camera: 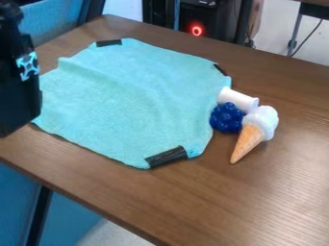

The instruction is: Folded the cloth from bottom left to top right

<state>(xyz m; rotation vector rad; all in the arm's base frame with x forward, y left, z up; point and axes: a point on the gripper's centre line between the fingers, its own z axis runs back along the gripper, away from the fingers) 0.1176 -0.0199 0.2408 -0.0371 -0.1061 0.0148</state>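
The light turquoise cloth [135,101] lies spread out on the brown table, with black tape at several of its corners. A low wrinkle runs near its upper left edge, and its lower left corner is partly hidden behind the arm. The black gripper [18,91] hangs at the left edge of the view, over or beside the cloth's left side; whether it touches the cloth I cannot tell.
Against the cloth's right side are a white cylinder [238,99] and a dark blue bumpy ball [227,117], with a toy ice cream cone [255,132] beside them. The table's [270,202] near edge runs diagonally across the lower left.
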